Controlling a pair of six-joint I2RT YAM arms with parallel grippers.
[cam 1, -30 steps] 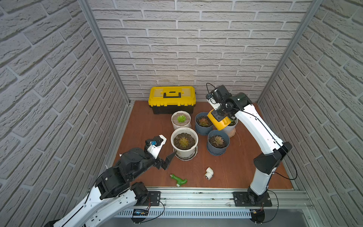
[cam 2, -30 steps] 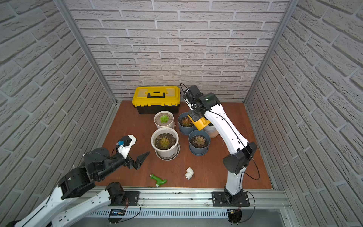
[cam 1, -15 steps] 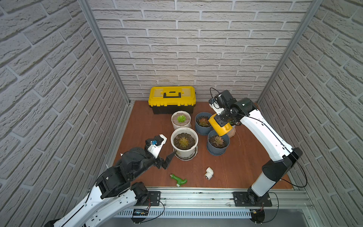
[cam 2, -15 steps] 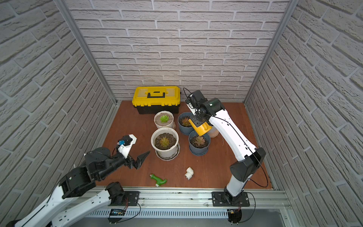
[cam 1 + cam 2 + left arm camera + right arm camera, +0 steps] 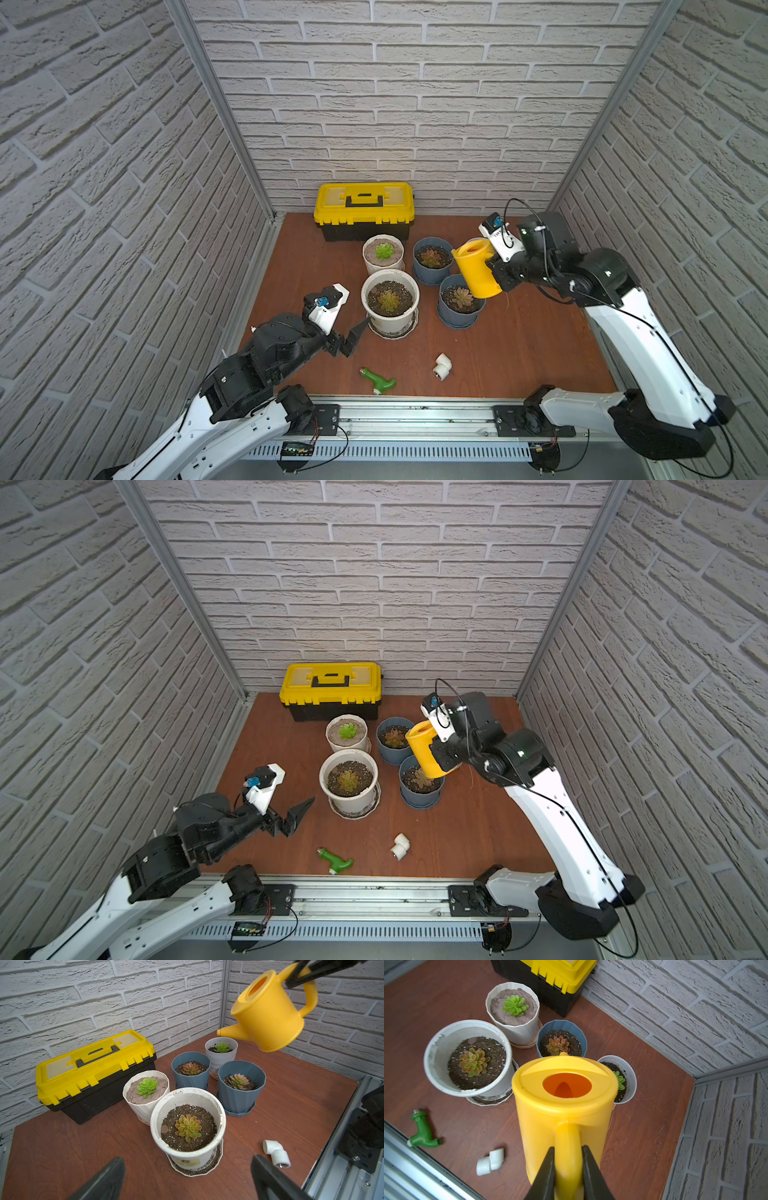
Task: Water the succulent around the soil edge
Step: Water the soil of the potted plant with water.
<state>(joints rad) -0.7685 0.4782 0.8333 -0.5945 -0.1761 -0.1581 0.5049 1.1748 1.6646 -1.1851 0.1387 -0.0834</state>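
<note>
Right end effector grips the can by its handle, aloft; a succulent in a blue pot sits at its 7 o'clock. Left end effector gapes wide, empty. Pickup appears done; no water shows, but pouring at the soil edge appears done too, as the can is drawing back.

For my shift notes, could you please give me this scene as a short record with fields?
right claw: shut on the handle of the yellow watering can
can: in the air, tilted toward its spout, over the pots
left claw: open, empty, near the large white pot
pot count: five, one succulent each
loose parts: green tap, white pipe elbow, near the front rail
toolbox: closed, by the back wall
</note>
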